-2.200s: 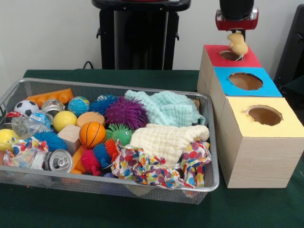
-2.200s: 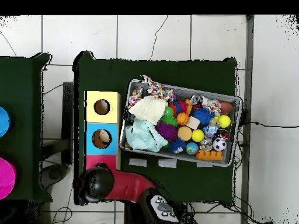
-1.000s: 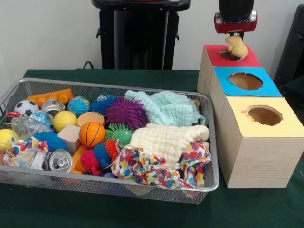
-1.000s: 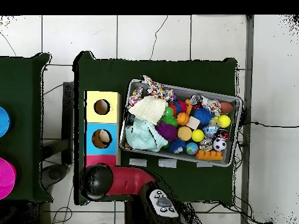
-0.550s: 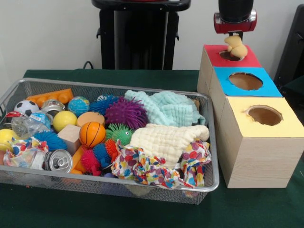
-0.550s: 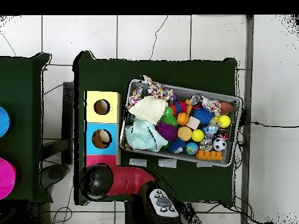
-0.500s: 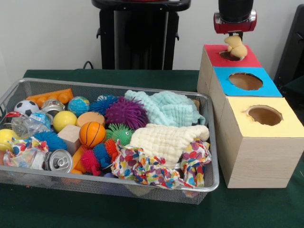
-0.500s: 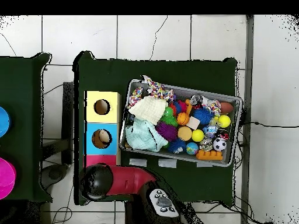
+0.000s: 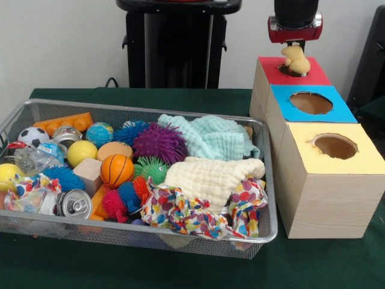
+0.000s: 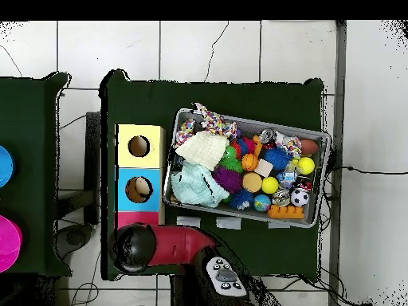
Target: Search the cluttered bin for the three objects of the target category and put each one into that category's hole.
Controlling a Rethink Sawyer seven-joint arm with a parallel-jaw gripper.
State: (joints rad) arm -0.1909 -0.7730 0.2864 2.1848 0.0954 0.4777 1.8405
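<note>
My gripper [image 9: 294,47] hangs at the top right, directly over the red-topped box [image 9: 313,75]. It is shut on a pale yellow plush animal [image 9: 297,59], which dangles at the mouth of the red-surrounded hole [image 9: 289,70] and hides most of it. In the overhead view the arm's head [image 10: 132,247] covers that box, leaving a red strip [image 10: 138,217]. The silver wire-mesh bin [image 9: 272,198] lies left of the boxes and also shows in the overhead view [image 10: 249,122]. No tiger or bear plush shows in the bin.
A blue-topped box [image 9: 337,111] and a yellow-topped box [image 9: 367,159] stand in line with the red one. A tan thing lies inside the blue hole [image 10: 139,189]. The bin holds spiky balls [image 9: 159,143], a basketball [image 9: 117,170], cloths [image 9: 210,177] and a can [image 9: 75,205].
The gripper has shifted slightly left over the red box, and the plush has moved with it. The bin's contents have not moved.
</note>
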